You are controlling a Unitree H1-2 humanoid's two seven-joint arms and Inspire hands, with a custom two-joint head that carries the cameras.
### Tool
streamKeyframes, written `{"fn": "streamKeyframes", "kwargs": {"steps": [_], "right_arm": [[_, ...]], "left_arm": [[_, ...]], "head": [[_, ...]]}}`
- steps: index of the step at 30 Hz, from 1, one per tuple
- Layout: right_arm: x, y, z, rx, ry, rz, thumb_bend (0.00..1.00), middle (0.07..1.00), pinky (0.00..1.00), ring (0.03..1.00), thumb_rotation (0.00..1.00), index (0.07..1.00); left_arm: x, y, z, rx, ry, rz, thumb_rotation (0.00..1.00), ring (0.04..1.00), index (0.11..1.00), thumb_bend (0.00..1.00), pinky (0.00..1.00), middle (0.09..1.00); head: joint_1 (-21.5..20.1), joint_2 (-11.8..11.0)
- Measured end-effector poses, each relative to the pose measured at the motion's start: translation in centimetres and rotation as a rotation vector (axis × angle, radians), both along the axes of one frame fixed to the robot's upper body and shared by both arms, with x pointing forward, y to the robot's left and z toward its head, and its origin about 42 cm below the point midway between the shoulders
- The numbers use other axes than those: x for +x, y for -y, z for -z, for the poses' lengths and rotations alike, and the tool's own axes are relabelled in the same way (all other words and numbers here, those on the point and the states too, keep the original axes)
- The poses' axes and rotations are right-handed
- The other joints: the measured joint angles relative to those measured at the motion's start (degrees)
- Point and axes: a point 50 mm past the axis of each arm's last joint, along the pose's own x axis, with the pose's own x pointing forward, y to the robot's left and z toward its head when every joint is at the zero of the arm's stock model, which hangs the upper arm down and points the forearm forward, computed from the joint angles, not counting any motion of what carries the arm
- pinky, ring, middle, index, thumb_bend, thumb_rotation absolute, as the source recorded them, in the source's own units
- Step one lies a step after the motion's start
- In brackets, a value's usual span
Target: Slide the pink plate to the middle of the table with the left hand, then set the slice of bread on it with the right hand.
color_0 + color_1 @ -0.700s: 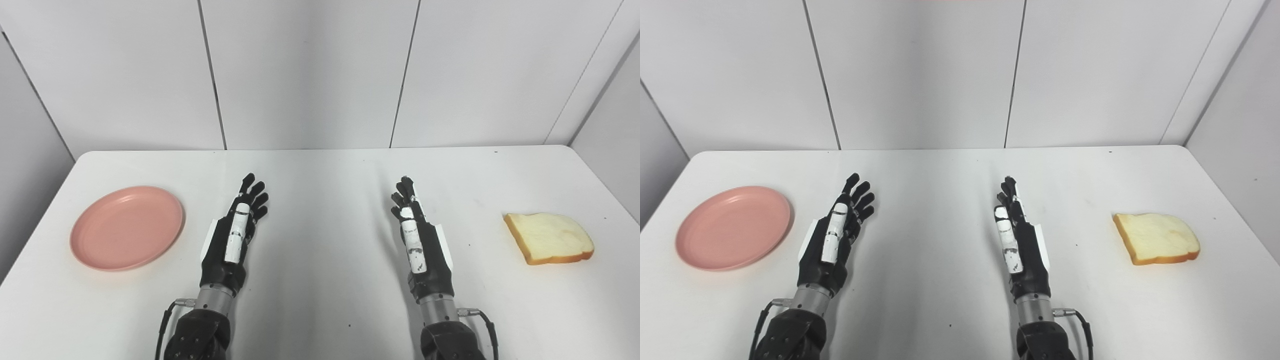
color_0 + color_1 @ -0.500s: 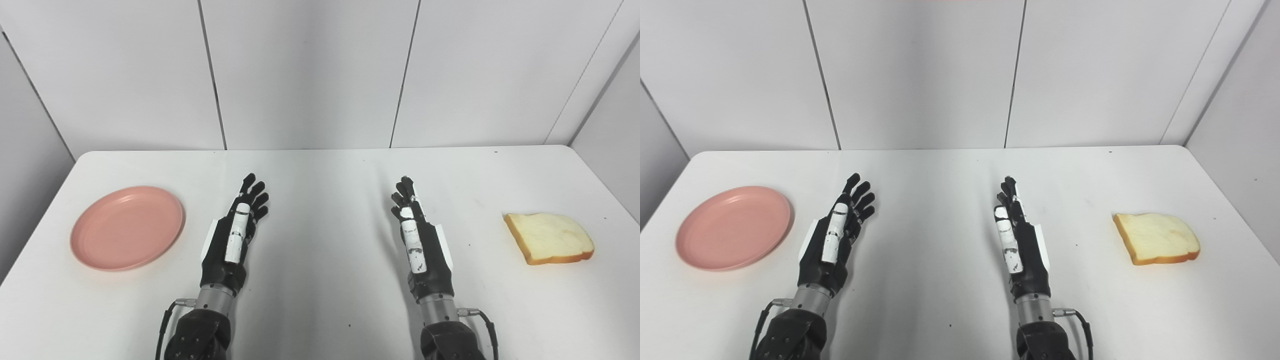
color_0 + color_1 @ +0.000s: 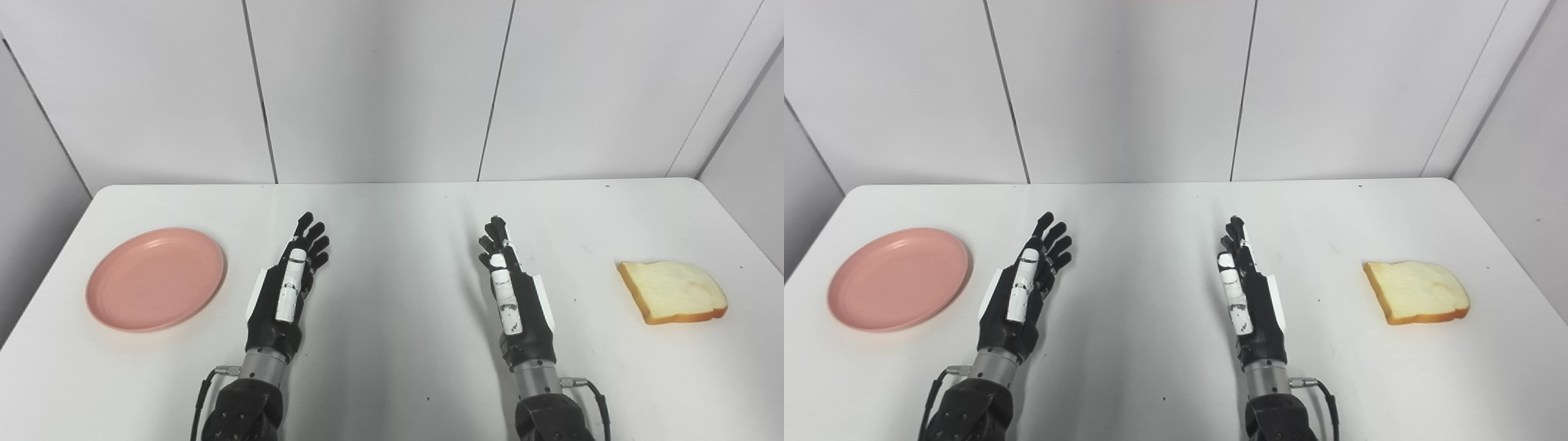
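Note:
A round pink plate (image 3: 155, 278) lies flat at the left side of the white table (image 3: 398, 208). A slice of bread (image 3: 672, 291) with a brown crust lies at the right side. My left hand (image 3: 288, 285) rests edge-up just right of the plate, apart from it, fingers stretched out and holding nothing. My right hand (image 3: 511, 291) stands the same way right of the table's middle, well left of the bread, open with nothing in it.
White wall panels (image 3: 380, 86) rise right behind the table's far edge. A grey side wall (image 3: 747, 153) stands close at the right. Between my two hands lies bare tabletop.

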Motion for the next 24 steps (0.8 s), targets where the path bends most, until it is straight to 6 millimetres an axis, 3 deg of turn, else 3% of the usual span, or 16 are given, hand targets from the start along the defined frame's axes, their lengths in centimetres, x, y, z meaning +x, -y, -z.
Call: {"fn": "streamKeyframes", "kwargs": {"steps": [6,15,24], "right_arm": [[0.0,0.5,0.0,-0.009,0.0,0.01,0.44,0.964,0.94,0.946,1.0,0.969],[0.3,3.1,0.3,-0.002,-0.008,-0.001,0.41,0.981,0.98,0.969,1.0,0.991],[0.4,3.6,0.4,0.022,-0.013,-0.009,0.37,0.99,1.0,0.977,1.0,1.0]], "left_arm": [[0.0,0.6,0.0,0.019,-0.003,-0.029,1.0,0.918,0.912,0.41,0.9,0.927],[-0.1,3.6,1.6,0.054,-0.066,-0.037,1.0,0.911,0.912,0.43,0.85,0.915],[0.3,4.5,1.5,0.061,-0.058,-0.056,1.0,0.904,0.899,0.41,0.85,0.904]], "head": [[5.79,-0.7],[14.68,-2.37],[15.66,-2.81]]}}
